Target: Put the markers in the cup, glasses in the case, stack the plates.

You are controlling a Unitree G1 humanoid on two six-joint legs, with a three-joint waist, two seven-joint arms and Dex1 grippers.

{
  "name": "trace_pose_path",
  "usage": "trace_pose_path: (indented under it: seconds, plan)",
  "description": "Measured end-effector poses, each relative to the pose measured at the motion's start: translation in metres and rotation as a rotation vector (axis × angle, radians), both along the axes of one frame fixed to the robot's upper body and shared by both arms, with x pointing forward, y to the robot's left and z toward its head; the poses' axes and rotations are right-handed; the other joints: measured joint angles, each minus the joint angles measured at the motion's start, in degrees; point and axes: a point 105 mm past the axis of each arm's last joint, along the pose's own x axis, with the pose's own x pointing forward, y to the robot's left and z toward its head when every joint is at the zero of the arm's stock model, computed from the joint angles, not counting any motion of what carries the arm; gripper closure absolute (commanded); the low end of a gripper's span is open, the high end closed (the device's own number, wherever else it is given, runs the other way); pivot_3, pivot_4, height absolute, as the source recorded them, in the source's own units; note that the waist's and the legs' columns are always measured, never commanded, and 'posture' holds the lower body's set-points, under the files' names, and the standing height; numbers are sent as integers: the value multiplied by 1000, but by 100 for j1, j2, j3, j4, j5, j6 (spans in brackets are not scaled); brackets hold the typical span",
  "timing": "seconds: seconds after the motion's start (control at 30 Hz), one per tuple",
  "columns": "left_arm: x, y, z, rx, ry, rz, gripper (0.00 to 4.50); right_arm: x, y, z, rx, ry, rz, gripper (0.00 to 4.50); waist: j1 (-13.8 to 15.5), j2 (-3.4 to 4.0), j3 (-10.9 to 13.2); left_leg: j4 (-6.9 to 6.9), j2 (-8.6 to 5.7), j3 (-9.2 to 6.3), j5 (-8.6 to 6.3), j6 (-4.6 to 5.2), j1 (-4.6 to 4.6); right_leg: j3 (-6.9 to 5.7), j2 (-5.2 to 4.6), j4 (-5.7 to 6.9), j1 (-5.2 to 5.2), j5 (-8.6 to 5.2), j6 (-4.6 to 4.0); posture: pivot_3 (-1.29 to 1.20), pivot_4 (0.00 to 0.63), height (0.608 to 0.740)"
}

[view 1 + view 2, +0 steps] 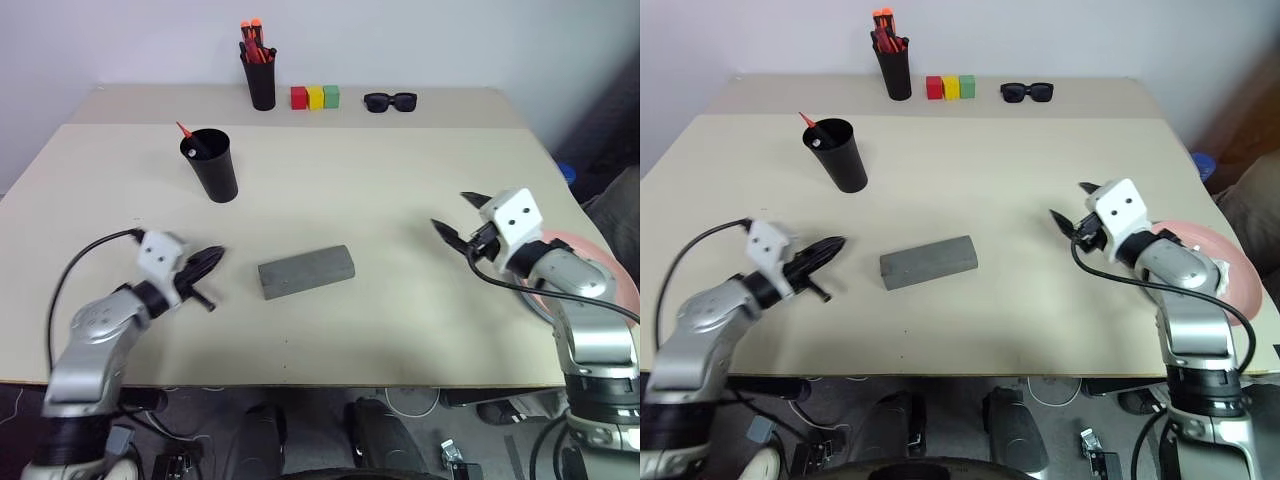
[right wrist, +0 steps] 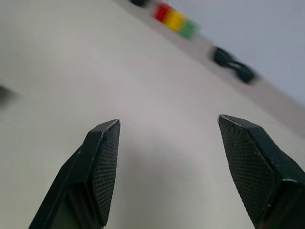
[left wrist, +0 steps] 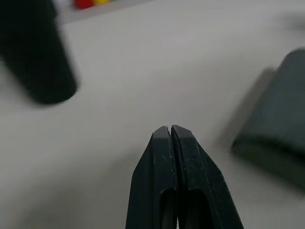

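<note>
The grey case [image 1: 306, 272] lies shut near the middle of the beige table [image 1: 400, 180], an oblong hard shell turned slightly askew, with bare tabletop on every side. Far and to the left of it stands the black tapered cup [image 1: 211, 165], upright, with the red marker [image 1: 185, 130] poking out over its rim and the end of a second marker just visible inside. At the right near edge, the salmon pink plate [image 1: 1205, 250] lies flat, largely hidden under the right arm; a thin pale rim shows beneath it, but what that is cannot be told. The left gripper [image 1: 205, 262] hangs low over the table just left of the case, pointing toward it, its two fingers [image 3: 164, 157] pressed together on nothing. The right gripper [image 1: 460, 215] is held roughly level above the table, aimed leftward toward the centre, its fingers [image 2: 102, 157] spread wide and empty. Along the far edge stand a black pen holder [image 1: 260, 75], three coloured blocks [image 1: 315, 97] and black sunglasses [image 1: 390, 101].
</note>
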Motion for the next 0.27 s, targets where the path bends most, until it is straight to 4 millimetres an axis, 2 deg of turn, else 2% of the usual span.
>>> trace_pose_path:
  seconds: [0.1, 0.27]
  plan:
    - [-12, 12, 0, 14, -2, 59, 4500, 6, 7, -8, 34, 46, 43, 1186, 18, -1, 0, 2, 2, 3, 0, 0, 0, 0, -3, -1, 1, -2, -4, 0, 150, 732]
    - [-20, 11, 7, 10, -36, 99, 4500, 17, 4, -14, 43, 67, 48, 1186, -6, -1, 0, 3, -1, 14, 0, 0, 0, 1, -2, -3, -1, -6, -13, 0, 150, 732]
